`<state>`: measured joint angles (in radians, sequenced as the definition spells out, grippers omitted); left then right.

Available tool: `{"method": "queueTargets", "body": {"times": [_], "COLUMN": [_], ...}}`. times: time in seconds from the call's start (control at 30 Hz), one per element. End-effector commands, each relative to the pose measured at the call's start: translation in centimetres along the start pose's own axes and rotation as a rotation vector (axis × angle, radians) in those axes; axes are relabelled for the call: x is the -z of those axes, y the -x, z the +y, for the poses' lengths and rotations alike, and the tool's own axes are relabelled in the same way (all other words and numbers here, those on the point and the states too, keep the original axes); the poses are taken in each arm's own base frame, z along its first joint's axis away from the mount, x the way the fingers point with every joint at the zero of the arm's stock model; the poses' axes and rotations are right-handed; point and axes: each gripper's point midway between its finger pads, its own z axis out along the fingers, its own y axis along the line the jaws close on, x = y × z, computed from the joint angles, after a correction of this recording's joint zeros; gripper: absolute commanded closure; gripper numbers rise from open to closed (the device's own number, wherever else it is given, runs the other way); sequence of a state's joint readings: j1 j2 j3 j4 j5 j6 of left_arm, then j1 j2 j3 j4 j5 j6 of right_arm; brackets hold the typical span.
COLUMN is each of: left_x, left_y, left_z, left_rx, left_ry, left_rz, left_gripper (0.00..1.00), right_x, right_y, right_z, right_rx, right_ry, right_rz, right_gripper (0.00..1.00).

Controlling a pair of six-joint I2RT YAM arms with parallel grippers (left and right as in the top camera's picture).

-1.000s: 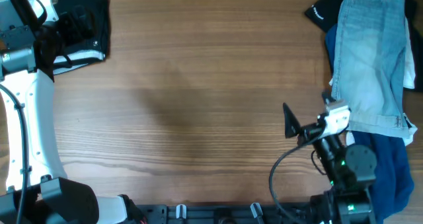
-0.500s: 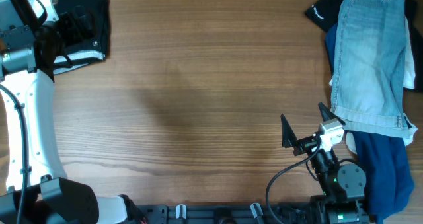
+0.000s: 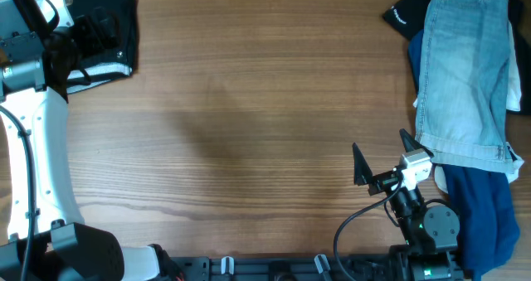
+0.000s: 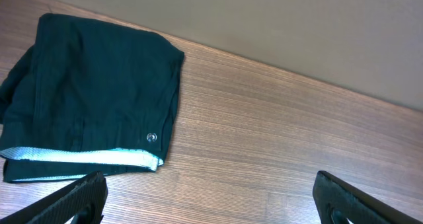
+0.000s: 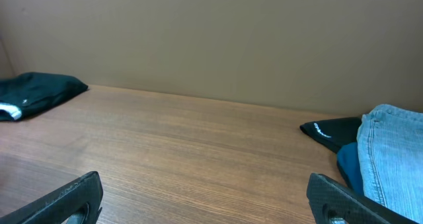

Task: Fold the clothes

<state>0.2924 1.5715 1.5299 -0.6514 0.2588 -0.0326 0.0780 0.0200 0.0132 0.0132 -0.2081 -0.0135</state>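
The black shorts (image 3: 118,20) lie folded at the table's far left corner, the pale waistband (image 3: 99,70) showing along the near edge. They also show in the left wrist view (image 4: 92,92) and, small and far left, in the right wrist view (image 5: 36,92). My left gripper (image 3: 93,26) hangs over the shorts, open and empty (image 4: 211,197). My right gripper (image 3: 382,152) is open and empty (image 5: 205,197) above bare wood at the front right, far from the shorts.
Light-blue denim jeans (image 3: 465,65) lie at the right edge over a dark blue garment (image 3: 481,210). A small black piece with white print (image 3: 402,16) sticks out at the far right. The wall rises just behind the table.
My right arm has drawn back a little toward the front edge and turned slightly, then held still. The left arm and the shorts have not moved.
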Motion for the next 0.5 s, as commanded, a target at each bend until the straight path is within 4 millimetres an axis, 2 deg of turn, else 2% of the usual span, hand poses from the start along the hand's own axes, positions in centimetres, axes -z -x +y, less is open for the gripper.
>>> {"method": "queueTargets", "body": {"times": [0.0, 0.07, 0.13, 0.3, 0.37, 0.47], "left_x": [0.5, 2.2, 4.0, 7.5, 8.8, 9.8], "left_y": [0.1, 0.4, 0.0, -2.9, -5.5, -9.4], "left_z": [-0.3, -1.5, -4.2, -10.4, -11.2, -10.1], "left_rx": [0.005, -0.01, -0.065, -0.359, -0.378, -0.338], "left_ry": [-0.005, -0.023, -0.066, -0.194, -0.239, -0.256], "left_rz": [-0.009, -0.028, -0.043, -0.157, -0.237, -0.352], "left_gripper": [0.0, 0.0, 0.0, 0.0, 0.0, 0.0], "right_x": [0.1, 0.1, 0.1, 0.1, 0.1, 0.1], "right_y": [0.1, 0.1, 0.1, 0.1, 0.1, 0.1], "right_z": [0.0, 0.0, 0.0, 0.0, 0.0, 0.0], "right_rx": [0.013, 0.013, 0.013, 0.013, 0.013, 0.013], "right_ry": [-0.002, -0.002, -0.002, -0.002, -0.002, -0.002], "right_rz": [-0.013, -0.013, -0.013, -0.013, -0.013, -0.013], "right_gripper": [0.0, 0.0, 0.0, 0.0, 0.0, 0.0]}}
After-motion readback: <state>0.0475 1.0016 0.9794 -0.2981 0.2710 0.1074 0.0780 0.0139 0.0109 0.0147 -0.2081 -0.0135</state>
